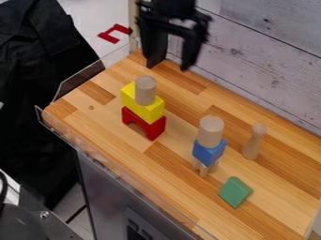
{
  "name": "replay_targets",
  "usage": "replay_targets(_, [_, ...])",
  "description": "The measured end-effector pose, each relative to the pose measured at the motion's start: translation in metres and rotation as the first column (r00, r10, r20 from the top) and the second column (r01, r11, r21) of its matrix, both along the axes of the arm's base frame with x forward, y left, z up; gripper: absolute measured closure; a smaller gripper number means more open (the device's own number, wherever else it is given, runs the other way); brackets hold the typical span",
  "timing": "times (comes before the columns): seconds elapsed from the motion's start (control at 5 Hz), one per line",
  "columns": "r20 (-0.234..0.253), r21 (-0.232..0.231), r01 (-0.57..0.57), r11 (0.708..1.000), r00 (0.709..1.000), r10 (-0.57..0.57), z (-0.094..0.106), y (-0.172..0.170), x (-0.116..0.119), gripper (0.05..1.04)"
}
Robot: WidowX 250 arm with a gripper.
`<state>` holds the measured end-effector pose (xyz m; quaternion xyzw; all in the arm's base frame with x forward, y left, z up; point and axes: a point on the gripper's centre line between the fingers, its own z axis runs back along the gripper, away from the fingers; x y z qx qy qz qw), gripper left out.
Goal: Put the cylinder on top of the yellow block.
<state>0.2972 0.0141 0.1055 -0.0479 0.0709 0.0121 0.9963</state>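
- Pale wood makes up the plain, upright cylinder [145, 90] in the upper left part of the frame; it stands on top of the yellow block [151, 111], touching it.
- The yellow block, solid and oblong, rests in turn on a red arch-shaped block [151, 130], whose curved opening shows towards the lower left.
- The black two-finger hand [169, 66] hangs at the top of the frame, above and behind that stack as the picture shows it, apart from the cylinder. It is released: its two fingers stand well apart, with nothing between them.
- Right of centre, a second pale wooden cylinder [211, 131] stands upright on a blue block [209, 151], which sits on a pale wooden piece with legs [204, 168].
- Farther right stands a slim pale wooden peg [253, 143] with a rounded head and a wider lower end, near the blue stack but apart from it.
- A green, angular block [235, 192] rests in the lower right part of the frame, nearer the lower edge than the blue stack.
- All of these blocks are on the counter [94, 112] of striped light and mid-brown wood.
- At the upper left, beyond the counter, is a red bracket-shaped piece [108, 37]; a whitewashed plank wall [263, 61] rises at the upper right.
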Motion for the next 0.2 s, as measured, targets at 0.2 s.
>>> replay_targets(0.2, [-0.012, 0.022, 0.011, 1.0, 1.0, -0.011, -0.0138, -0.0113, -0.0068, 0.083])
